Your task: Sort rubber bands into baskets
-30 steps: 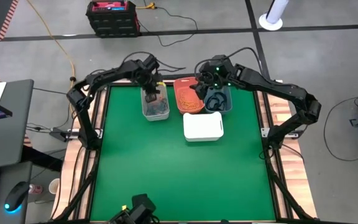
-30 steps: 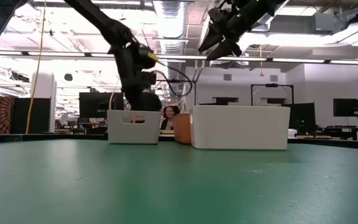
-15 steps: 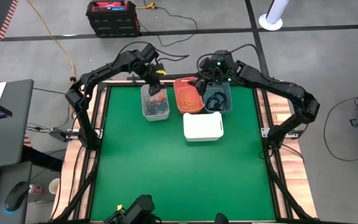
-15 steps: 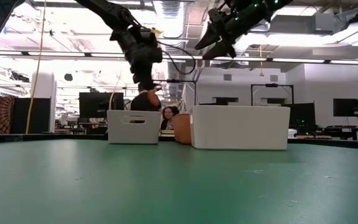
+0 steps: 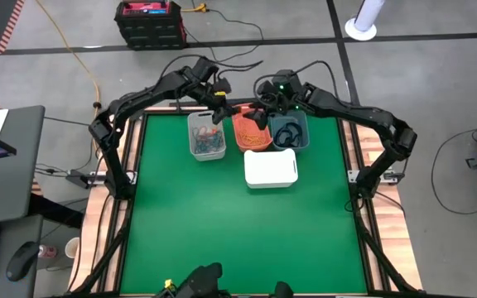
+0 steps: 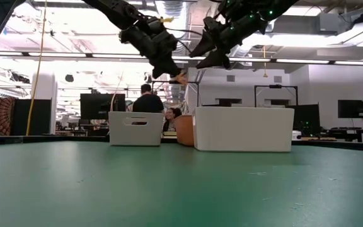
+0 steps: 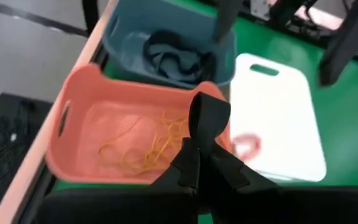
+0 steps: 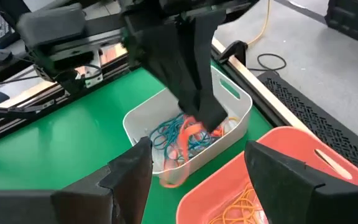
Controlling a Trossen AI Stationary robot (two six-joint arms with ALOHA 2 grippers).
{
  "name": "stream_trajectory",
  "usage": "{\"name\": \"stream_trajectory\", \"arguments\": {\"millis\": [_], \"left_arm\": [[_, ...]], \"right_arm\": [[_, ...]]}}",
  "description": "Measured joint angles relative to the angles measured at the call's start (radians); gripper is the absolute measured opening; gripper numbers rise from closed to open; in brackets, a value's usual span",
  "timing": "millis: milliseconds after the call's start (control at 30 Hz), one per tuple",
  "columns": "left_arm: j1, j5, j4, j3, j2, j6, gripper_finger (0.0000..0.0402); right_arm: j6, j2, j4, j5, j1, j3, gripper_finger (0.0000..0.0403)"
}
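- Green matting covered the table (image 5: 238,223), bare across the lower half of the high view, with an open workshop floor and cables beyond its top edge.
- Nearest in that view sat the white basket (image 5: 270,168), just below centre, seemingly empty, with a blurred pinkish-red smear, the band hanging from the left gripper, that the left wrist view showed in front of it.
- Behind it, in a row across the upper middle, stood the light grey basket (image 5: 206,137), the coral-orange basket (image 5: 251,128) and the slate-blue basket (image 5: 290,132), set side by side so each colour has its own bin.
- Rubber bands (image 8: 182,138), teal and orange tangled together, filled the grey basket; yellow-orange loops (image 7: 148,146) lay in the coral one and dark ones in the slate-blue.
- Left gripper (image 5: 219,106) hung above the gap between the grey and coral baskets, fingers pinched tight on an orange band (image 6: 180,78) dangling at its tip, probably to carry it over to the coral bin.
- Right gripper (image 5: 259,114) hovered over the coral basket's upper part, fingers spread and holding nothing, likely waiting its turn.
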Motion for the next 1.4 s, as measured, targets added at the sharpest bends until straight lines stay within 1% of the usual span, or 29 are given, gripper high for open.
{"name": "stream_trajectory", "arguments": {"millis": [33,133,200,300,433,567,700,900,1033,1133,1233,1400], "left_arm": [[-0.008,0.0,0.013,0.0,0.0,-0.008,0.0004],[-0.028,-0.014,0.066,0.0,0.0,-0.038,0.0004],[-0.04,-0.032,0.107,0.0,0.0,-0.058,0.0004],[-0.051,-0.043,0.166,0.0,0.0,-0.092,0.0004],[-0.063,-0.046,0.225,0.0,0.0,-0.134,0.0004],[-0.071,-0.022,0.244,0.0,0.0,-0.138,0.0004],[-0.085,-0.019,0.303,0.0,0.001,-0.162,0.0004],[-0.119,-0.021,0.417,0.0,0.001,-0.159,0.0004],[-0.134,-0.02,0.464,0.0,0.001,-0.156,0.0004],[-0.142,-0.009,0.504,0.0,0.001,-0.159,0.0004],[-0.151,-0.009,0.535,0.0,0.001,-0.159,0.0004],[-0.16,-0.011,0.553,0.0,0.001,-0.184,0.0004]], "right_arm": [[0.0,0.0,-0.004,-0.007,0.0,0.0,0.0281],[0.016,0.0,-0.022,-0.074,-0.002,0.0,0.0281],[0.015,0.0,-0.052,-0.085,-0.004,0.0,0.0281],[0.0,0.0,-0.084,-0.084,-0.002,0.0,0.0281],[0.0,0.0,-0.083,-0.067,-0.002,0.0,0.0281],[-0.005,-0.019,-0.102,-0.034,-0.01,0.0,0.0281],[-0.014,-0.058,-0.119,-0.032,-0.031,0.0,0.0281],[-0.034,-0.069,-0.139,-0.042,-0.058,0.0,0.0281],[-0.112,-0.07,-0.152,-0.044,-0.049,0.0,0.0277],[-0.165,-0.07,-0.154,-0.044,-0.032,0.0,0.0266],[-0.169,-0.072,-0.155,-0.045,-0.022,0.0,0.0246],[-0.17,-0.119,-0.164,-0.044,-0.029,0.0,0.0187]]}}
